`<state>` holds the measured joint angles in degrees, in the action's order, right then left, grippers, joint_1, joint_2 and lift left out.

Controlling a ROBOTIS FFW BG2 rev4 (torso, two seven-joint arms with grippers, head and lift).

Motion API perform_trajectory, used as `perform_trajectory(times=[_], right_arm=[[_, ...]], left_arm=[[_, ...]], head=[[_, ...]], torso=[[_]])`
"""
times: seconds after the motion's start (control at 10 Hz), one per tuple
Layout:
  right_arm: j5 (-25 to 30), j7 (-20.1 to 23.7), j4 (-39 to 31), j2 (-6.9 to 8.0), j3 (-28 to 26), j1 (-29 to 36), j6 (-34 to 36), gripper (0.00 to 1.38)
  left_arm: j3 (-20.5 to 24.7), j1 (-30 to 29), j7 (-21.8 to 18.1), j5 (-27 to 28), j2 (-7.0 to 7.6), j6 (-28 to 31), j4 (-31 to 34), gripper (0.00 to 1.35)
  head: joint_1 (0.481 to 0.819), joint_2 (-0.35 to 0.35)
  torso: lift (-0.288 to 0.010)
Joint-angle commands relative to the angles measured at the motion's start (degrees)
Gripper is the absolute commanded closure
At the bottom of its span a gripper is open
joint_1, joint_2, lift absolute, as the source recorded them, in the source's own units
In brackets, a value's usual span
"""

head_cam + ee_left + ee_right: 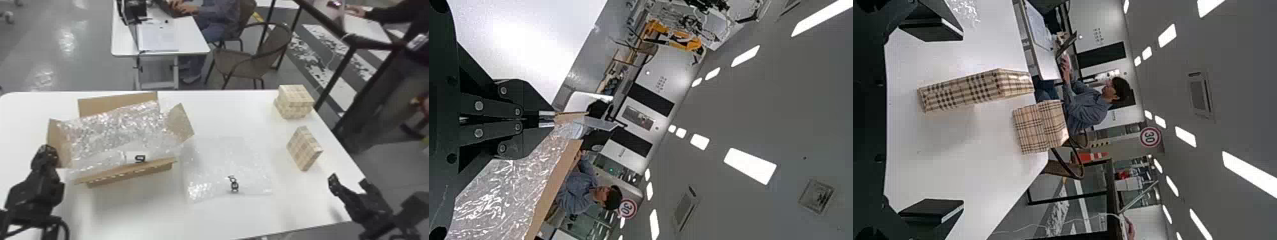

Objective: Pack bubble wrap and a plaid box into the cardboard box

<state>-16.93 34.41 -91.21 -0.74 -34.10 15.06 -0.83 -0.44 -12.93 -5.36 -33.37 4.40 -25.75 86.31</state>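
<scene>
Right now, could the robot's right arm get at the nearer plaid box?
Probably yes: the right gripper is open near that plaid box, and only bare tabletop shows between them.

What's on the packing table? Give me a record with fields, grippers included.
cardboard box: flaps open, left side of table
draped wrap: bubble wrap across the box's opening
loose wrap: bubble wrap flat on table, beside the box
near plaid box: on table, right of loose wrap
rear plaid stack: near table's far right corner
left gripper: fingers together at box's left flap, grip unclear
right gripper: fingers open, empty, short of near plaid box
</scene>
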Motion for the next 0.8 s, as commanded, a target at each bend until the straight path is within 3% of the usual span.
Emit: perform_trajectory(times=[0.0,0.3,0.7], right_arm=[[2.52,0.05,1.56,-0.40,0.00,-3.11,2.68,0.11],[7.79,0.66,4.63,-1.02,0.09,-8.73,6.90,0.11],[10.34,1.98,12.90,-4.89,4.39,-16.20,8.92,0.11]], left_arm=[[0.00,-0.07,0.00,-0.11,-0.09,0.00,0.00,1.21],[0.00,-0.16,-0.09,-0.29,-0.18,0.00,-0.09,1.21],[0.17,-0.25,-0.18,-0.55,-0.44,-0.09,-0.18,1.21]], head=[[0.695,-0.180],[0.695,-0.171],[0.695,-0.149]], torso=[[-0.110],[-0.110],[-0.110]])
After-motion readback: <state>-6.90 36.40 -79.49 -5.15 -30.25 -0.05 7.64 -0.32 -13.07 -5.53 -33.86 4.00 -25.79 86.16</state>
